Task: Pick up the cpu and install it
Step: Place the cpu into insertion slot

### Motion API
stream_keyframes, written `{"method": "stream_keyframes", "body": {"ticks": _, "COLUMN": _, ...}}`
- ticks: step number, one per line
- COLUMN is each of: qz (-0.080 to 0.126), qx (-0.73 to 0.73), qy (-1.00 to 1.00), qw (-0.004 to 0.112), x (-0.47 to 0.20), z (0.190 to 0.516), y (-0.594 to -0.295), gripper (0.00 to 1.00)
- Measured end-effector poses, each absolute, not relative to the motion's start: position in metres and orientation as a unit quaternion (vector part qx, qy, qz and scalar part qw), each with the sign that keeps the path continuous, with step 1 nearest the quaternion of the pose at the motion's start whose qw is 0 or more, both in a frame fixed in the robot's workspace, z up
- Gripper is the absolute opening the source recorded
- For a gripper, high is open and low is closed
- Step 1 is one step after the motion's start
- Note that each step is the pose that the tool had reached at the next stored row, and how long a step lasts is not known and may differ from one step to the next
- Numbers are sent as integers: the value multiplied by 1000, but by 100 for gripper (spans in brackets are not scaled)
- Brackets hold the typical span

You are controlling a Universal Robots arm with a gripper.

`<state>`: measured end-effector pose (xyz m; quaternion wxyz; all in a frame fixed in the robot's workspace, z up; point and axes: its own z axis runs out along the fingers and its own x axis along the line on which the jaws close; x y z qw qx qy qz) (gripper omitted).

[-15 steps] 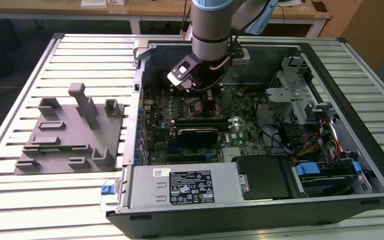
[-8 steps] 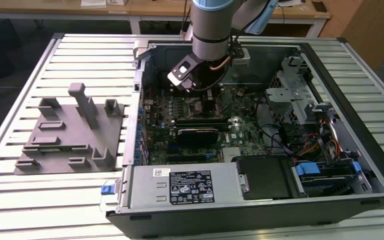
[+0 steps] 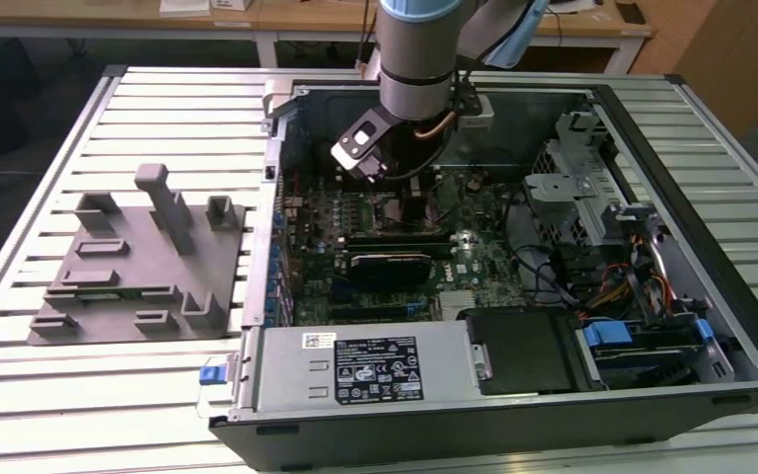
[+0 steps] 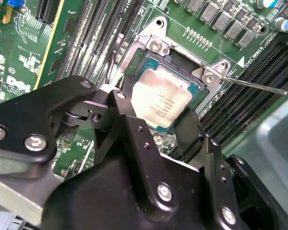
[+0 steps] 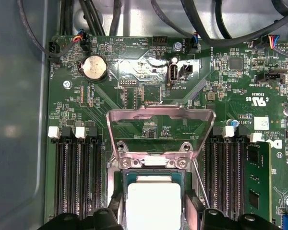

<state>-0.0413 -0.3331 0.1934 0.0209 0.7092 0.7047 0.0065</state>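
Claw [image 4: 152, 109] straddles cpu [image 4: 161, 96] in socket [image 4: 156, 45], centre frame — can't tell if pinching. Risk: chip skewed vs socket, so pressing down could damage both.

cpu [image 4: 161, 98] lid: silvery-grey metal, satin not mirror, bit of smudging seen in second wrist view, paler rim round it. socket frame [image 5: 161, 129]: bare metal, bright and glossy, glare caught along edges. motherboard [image 5: 134, 96]: green lacquered board, slight sheen. coin cell [image 5: 94, 67]: polished metal, pretty shiny. gripper [image 4: 152, 109]: matt black, smooth, shiny screw heads set in. fixture plate [image 3: 129, 276]: grey plastic, matt, looks slightly rough. table [image 3: 37, 148]: pale ribbed metal, dull brushed finish.
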Motion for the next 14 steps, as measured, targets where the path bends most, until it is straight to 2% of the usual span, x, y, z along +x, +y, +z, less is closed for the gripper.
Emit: {"method": "stream_keyframes", "body": {"ticks": 14, "qz": 7, "qx": 709, "qy": 705, "qw": 21, "x": -41, "z": 223, "y": -333, "gripper": 61}}
